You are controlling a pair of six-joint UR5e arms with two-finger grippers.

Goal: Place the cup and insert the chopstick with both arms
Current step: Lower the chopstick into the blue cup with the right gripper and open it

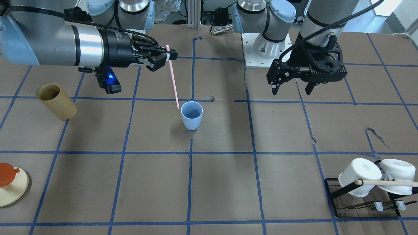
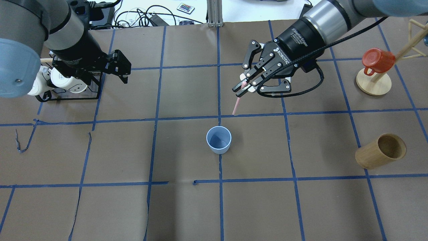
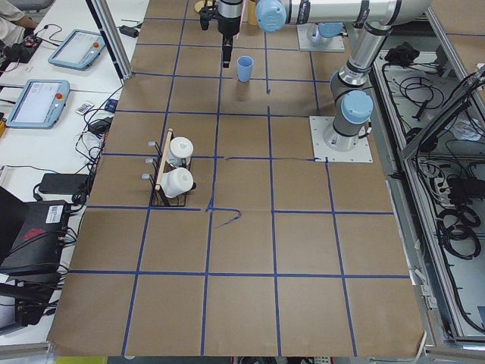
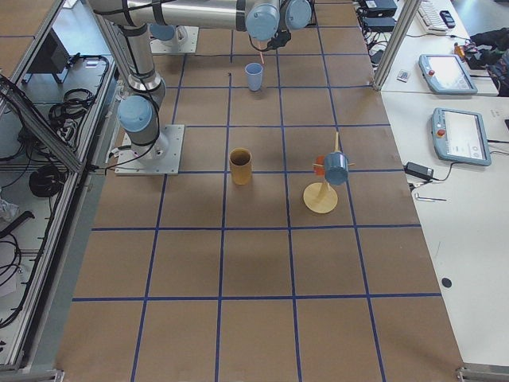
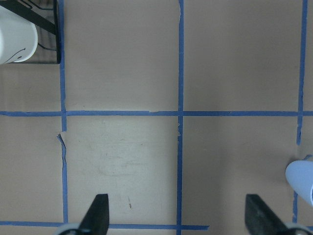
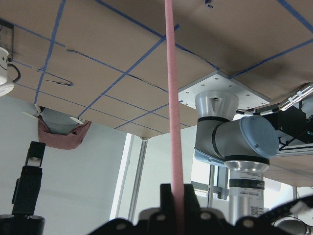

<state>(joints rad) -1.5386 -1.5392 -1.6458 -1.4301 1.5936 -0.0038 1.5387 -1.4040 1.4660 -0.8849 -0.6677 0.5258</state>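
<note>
The light-blue cup (image 1: pixel 192 115) stands upright and empty near the table's middle; it also shows in the overhead view (image 2: pixel 219 140) and at the right edge of the left wrist view (image 5: pixel 302 178). My right gripper (image 1: pixel 168 56) (image 2: pixel 243 86) is shut on the top end of the pale-pink chopstick (image 1: pixel 173 81) (image 2: pixel 237 103) (image 6: pixel 173 98). The stick hangs tilted, with its lower tip just above and beside the cup's rim on the side away from the robot, outside the cup. My left gripper (image 1: pixel 290 89) (image 2: pixel 117 66) (image 5: pixel 178 215) is open and empty, well off to the cup's side above the table.
A tan wooden cup (image 1: pixel 57 101) (image 2: pixel 381 151) stands on my right side. A red mug on a wooden stand (image 2: pixel 378 60) is behind it. A black rack with white mugs (image 1: pixel 369 178) (image 2: pixel 63 82) and a wooden dowel (image 1: pixel 388 182) sits on my left side.
</note>
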